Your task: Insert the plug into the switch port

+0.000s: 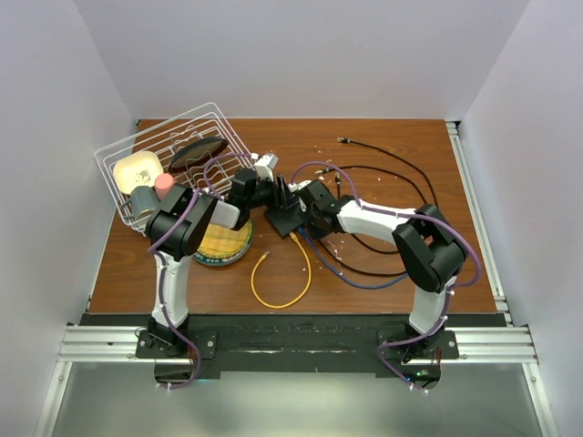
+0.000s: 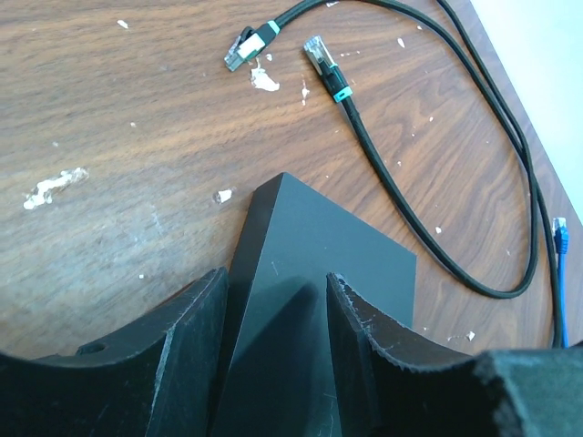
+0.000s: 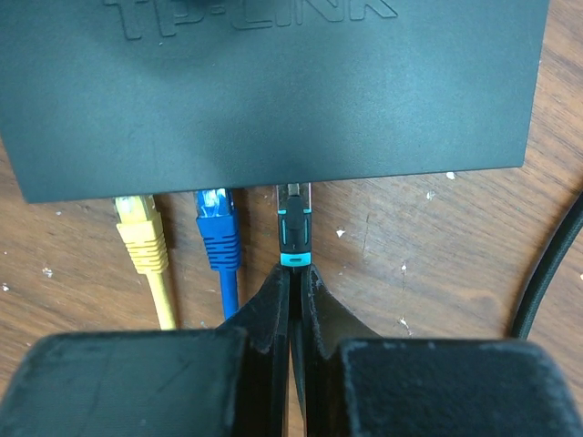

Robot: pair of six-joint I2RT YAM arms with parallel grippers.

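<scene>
1. The TP-Link switch [image 3: 273, 82] lies flat on the wooden table [image 3: 437, 237], its port face towards 6 o'clock in the right wrist view. This lets a plug travel straight in along the tabletop.
2. The left gripper [image 2: 275, 278] straddles the switch body, one finger over its top face, the other beside one edge. It looks clenched on the case, probably to brace it against the push.
3. The right gripper [image 3: 293, 296] is pinched on the black plug [image 3: 294, 228], just behind its teal band. The fingers are nearly closed and aligned with the port, so the push runs straight towards 12 o'clock.
4. The black plug's clear tip meets the switch edge in the third port. It shows about as much length as its neighbours, so I judge it seated or nearly so. Whether the latch has caught cannot be told.
5. At 9 o'clock of it sit the blue plug [image 3: 217, 228] and, further out, the yellow plug [image 3: 137, 232]. The blue plug is close, so there is little sideways room on that side.
6. Bare wood lies at 3 o'clock, with a thick black cable [image 3: 547, 273] curving near the frame edge at 4 o'clock.
7. From overhead, the dish rack [image 1: 118, 155] sits at 10 o'clock of the switch, behind the left arm. Open table lies at 6 o'clock for backing away.
</scene>
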